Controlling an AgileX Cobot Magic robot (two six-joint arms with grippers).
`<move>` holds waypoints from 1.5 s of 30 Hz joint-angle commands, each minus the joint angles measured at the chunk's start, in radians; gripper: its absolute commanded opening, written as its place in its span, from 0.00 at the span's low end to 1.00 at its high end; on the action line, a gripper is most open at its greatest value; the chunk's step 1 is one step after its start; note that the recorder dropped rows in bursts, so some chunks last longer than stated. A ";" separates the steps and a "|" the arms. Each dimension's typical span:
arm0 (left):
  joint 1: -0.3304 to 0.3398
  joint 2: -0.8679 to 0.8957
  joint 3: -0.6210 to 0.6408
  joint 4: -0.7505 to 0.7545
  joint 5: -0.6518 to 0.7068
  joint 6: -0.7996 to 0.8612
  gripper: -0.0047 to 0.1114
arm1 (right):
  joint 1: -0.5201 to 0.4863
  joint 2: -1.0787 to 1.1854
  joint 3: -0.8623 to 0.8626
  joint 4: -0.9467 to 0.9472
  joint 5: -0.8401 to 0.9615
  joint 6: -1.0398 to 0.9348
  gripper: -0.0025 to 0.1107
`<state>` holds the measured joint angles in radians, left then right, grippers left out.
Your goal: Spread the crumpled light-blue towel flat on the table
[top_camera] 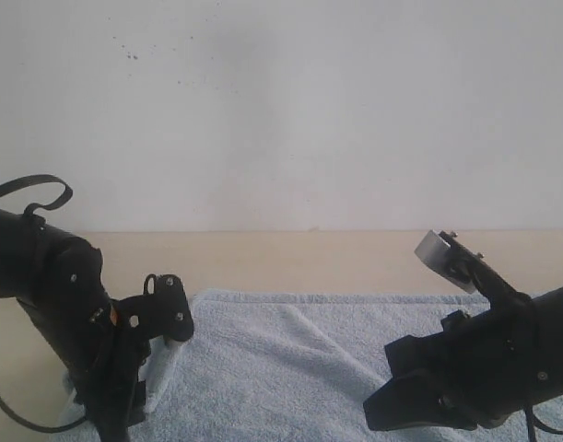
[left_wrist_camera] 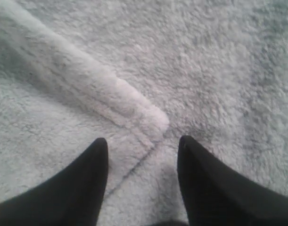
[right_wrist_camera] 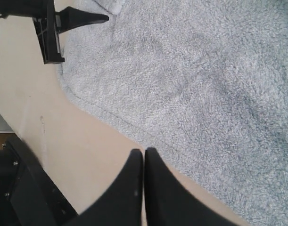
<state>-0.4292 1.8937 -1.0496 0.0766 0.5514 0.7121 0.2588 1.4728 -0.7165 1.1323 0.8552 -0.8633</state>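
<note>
The light-blue towel (top_camera: 299,359) lies mostly spread on the cream table (top_camera: 309,258), its far hem running straight. At its left end one corner (left_wrist_camera: 134,110) is folded back over the pile. My left gripper (left_wrist_camera: 141,141) hangs right over that folded corner. Its jaws stand apart and the cloth between them lies flat, not pinched. One of its fingers (right_wrist_camera: 87,19) shows at the towel's (right_wrist_camera: 205,70) end in the right wrist view. My right gripper (right_wrist_camera: 144,150) is shut with nothing in it, above the towel's right part.
A grey-white wall (top_camera: 281,110) with a few dark specks rises behind the table. The right arm (top_camera: 484,368) hangs low over the towel's right part, a silver bracket (top_camera: 435,249) on top of it. A dark arm base (right_wrist_camera: 26,193) stands off the table's edge.
</note>
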 commanded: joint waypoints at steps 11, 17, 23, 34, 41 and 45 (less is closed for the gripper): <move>0.001 -0.003 0.062 -0.012 -0.160 0.029 0.36 | 0.001 -0.008 -0.006 0.006 0.005 -0.012 0.02; 0.001 -0.003 0.062 -0.012 -0.185 -0.001 0.33 | 0.001 -0.008 -0.006 0.006 0.005 -0.012 0.02; 0.001 -0.003 0.062 -0.008 -0.159 0.060 0.55 | 0.001 -0.008 -0.006 0.006 0.007 -0.012 0.02; 0.003 -0.003 0.062 0.013 -0.181 0.037 0.29 | 0.001 -0.008 -0.006 0.006 0.012 -0.012 0.02; 0.031 -0.003 0.062 0.013 -0.201 -0.006 0.27 | 0.001 -0.008 -0.006 0.006 0.014 -0.012 0.02; 0.059 -0.003 0.062 0.013 -0.234 -0.099 0.07 | 0.001 -0.008 -0.006 0.006 0.014 -0.012 0.02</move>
<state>-0.3878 1.8937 -0.9936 0.0873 0.3468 0.6834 0.2588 1.4728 -0.7165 1.1330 0.8639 -0.8633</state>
